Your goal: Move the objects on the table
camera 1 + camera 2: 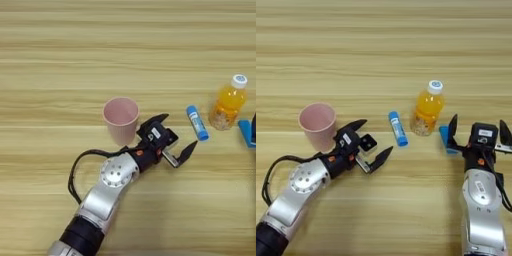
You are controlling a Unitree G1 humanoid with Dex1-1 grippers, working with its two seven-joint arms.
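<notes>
Pale table [406, 40] carries a bottle [427, 109], likely light, slippery, best taken mid-body. Left gripper [367, 142] and right gripper [477, 131] both have jaws spread, empty.

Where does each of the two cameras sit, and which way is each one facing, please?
Left eye view: on the robot's head, looking down on the table; shows the left arm with its open tool beside the pink cup, and only a sliver at the right edge.
Right eye view: same head, same downward look, reaching further right; adds the right arm with its open tool near the orange drink bottle.
Both share the cup, the blue stick, the bottle and the left arm.
</notes>
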